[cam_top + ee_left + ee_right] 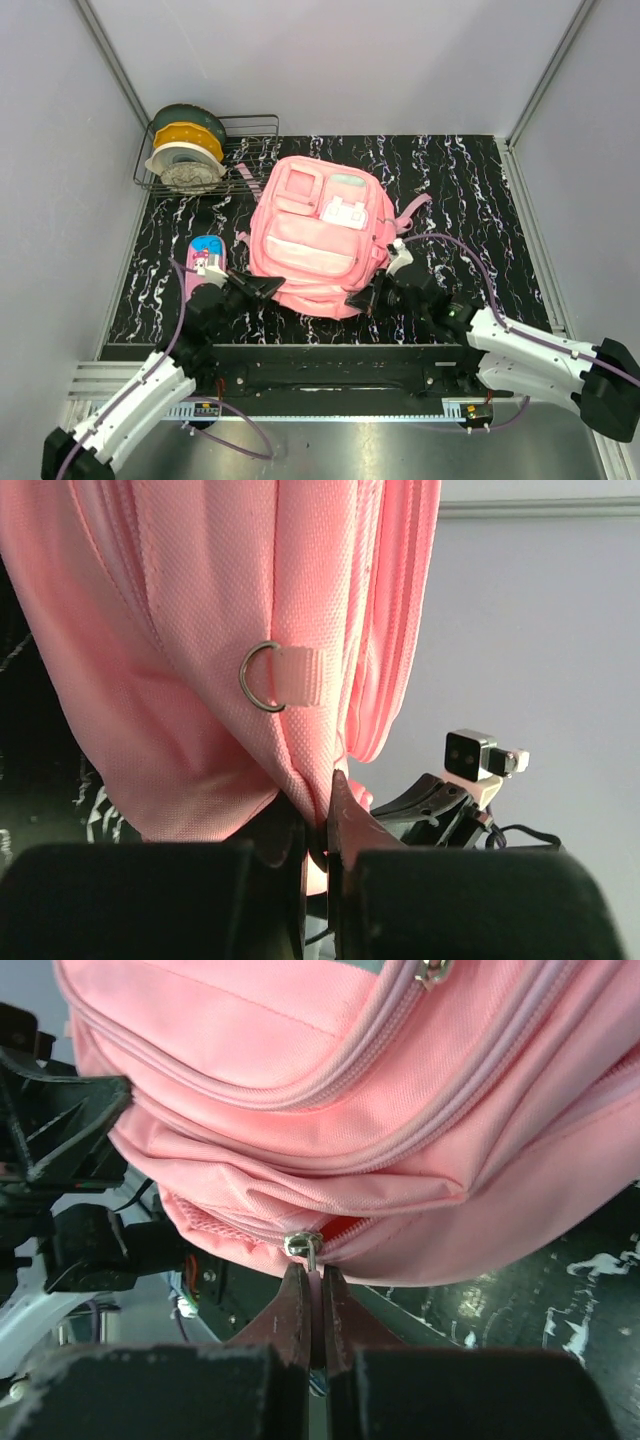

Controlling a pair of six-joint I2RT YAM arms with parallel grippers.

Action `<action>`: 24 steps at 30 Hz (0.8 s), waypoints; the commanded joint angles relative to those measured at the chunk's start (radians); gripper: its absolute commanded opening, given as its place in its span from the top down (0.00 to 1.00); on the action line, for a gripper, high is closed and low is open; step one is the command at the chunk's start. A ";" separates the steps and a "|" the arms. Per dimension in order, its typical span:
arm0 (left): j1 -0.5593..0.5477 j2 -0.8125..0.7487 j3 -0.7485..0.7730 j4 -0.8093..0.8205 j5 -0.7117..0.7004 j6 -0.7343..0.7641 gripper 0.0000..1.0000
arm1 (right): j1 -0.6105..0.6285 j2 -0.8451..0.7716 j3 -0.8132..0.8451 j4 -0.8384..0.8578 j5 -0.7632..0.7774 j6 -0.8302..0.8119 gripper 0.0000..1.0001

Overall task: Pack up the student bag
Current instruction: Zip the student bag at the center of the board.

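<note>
We see the student bag [315, 235] lying flat in the middle of the worktop [480, 200], front pockets and white-pink clasp patch facing up and its lower end toward the near edge. A pink strap sticks out on its right side.

At the bag's near left corner, the left gripper [268, 287] has its fingers pinched on a fold of the pink fabric. In the left wrist view this is just below a metal D-ring [262, 677] held in a pale webbing loop.

At the near right corner, the right gripper [360, 300] has its fingers pressed together on the zip pull [303, 1247], which hangs from the lowest zipper line. A short stretch of that zipper gapes beside the slider.

A small pink-and-blue pencil case [205, 250] lies by the left edge, just beside the bag and partly hidden by the left wrist. In the rear left corner a wire rack [255, 125] holds plates, dark green, yellow and white.
</note>
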 commanded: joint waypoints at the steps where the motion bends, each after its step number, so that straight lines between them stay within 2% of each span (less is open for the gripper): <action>1: 0.238 -0.060 0.043 -0.092 0.060 0.143 1.00 | -0.048 0.029 -0.013 -0.200 0.169 -0.042 1.00; 4: 0.281 -0.010 0.112 -0.115 0.102 0.245 1.00 | -0.049 0.034 -0.007 -0.199 0.145 -0.048 1.00; 7: 0.282 0.139 0.181 -0.073 0.186 0.324 1.00 | -0.051 0.037 -0.035 -0.168 0.096 -0.030 1.00; 8: 0.284 0.218 0.190 -0.058 0.209 0.350 0.93 | -0.051 0.038 -0.053 -0.145 0.062 -0.022 1.00; 9: 0.284 0.257 0.207 -0.012 0.272 0.364 0.83 | -0.051 0.046 -0.058 -0.138 0.041 -0.020 1.00; 10: 0.282 0.317 0.222 -0.012 0.292 0.394 0.78 | -0.048 0.052 -0.055 -0.139 0.024 -0.023 1.00; 13: 0.267 0.357 0.256 0.007 0.340 0.433 0.48 | -0.038 0.064 -0.053 -0.159 0.023 -0.025 1.00; 17: 0.255 0.357 0.334 -0.099 0.355 0.531 0.39 | -0.040 0.077 -0.067 -0.130 0.023 -0.002 1.00; 18: 0.247 0.348 0.363 -0.143 0.340 0.542 0.33 | -0.040 0.090 -0.064 -0.128 0.023 0.004 0.99; 19: 0.224 0.327 0.372 -0.157 0.328 0.549 0.30 | -0.038 0.097 -0.059 -0.127 0.023 0.006 0.93; 20: 0.213 0.316 0.380 -0.167 0.319 0.554 0.29 | -0.040 0.098 -0.050 -0.124 -0.007 0.001 0.77; 22: 0.184 0.311 0.405 -0.193 0.305 0.557 0.28 | -0.040 0.063 -0.035 -0.151 0.003 0.010 0.68; 24: 0.164 0.313 0.431 -0.223 0.280 0.562 0.28 | -0.040 -0.027 -0.006 -0.241 0.075 0.029 0.48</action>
